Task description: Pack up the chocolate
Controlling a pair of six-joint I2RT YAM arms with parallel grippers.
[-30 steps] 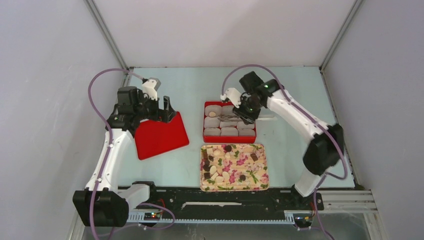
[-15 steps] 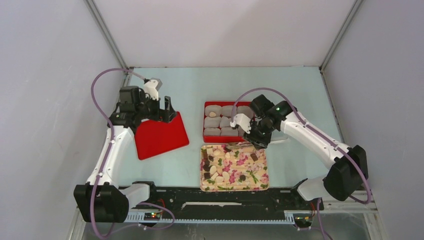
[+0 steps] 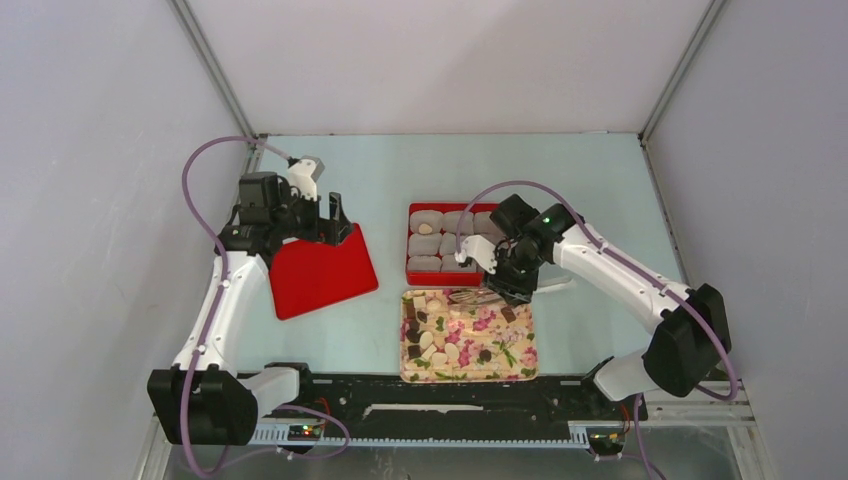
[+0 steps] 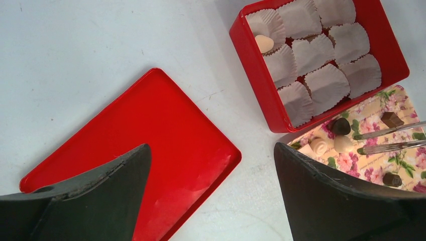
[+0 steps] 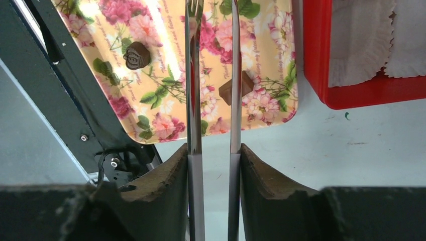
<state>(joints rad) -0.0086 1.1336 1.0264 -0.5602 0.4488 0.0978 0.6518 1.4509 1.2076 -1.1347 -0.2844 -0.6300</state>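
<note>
Top external view, change since a second ago: the right gripper (image 3: 505, 275) is no longer working over the red box (image 3: 411, 245). It has come forward and is now hanging over the far edge of the floral tray (image 3: 500, 345), barely shifted from half a second ago. The left gripper (image 3: 335, 222) is staying where it was.

Right gripper (image 5: 213, 150): the fingers are pressing in on the handle of metal tweezers (image 5: 193, 75). The two blades are standing apart and reaching out over the tray (image 5: 166, 90). Their tips are running out of the wrist view, while the left wrist view is showing nothing between the blades (image 4: 389, 140).

Chocolate relative to that gripper:
- A dark square piece (image 5: 236, 86) is lying on the tray, partly hidden behind one blade.
- A dark round piece (image 5: 136, 55) is lying to the other side, apart from the blades.
- Two cream pieces (image 4: 319, 145) and another dark round one (image 4: 341, 125) are sitting just past the tweezer tips.
- The remaining chocolate (image 3: 440, 345) is lying scattered over the tray's left half.
- One cream piece (image 4: 264, 43) is sitting in a corner paper cup (image 4: 269, 25) of the box (image 4: 256, 75). The other cups (image 4: 326, 83) are showing no chocolate.

Left gripper (image 4: 211, 146): the jaws are spread wide, gripping nothing, and hovering above the red lid (image 4: 166, 145), which is lying on the table (image 3: 380, 170) left of the box.
</note>
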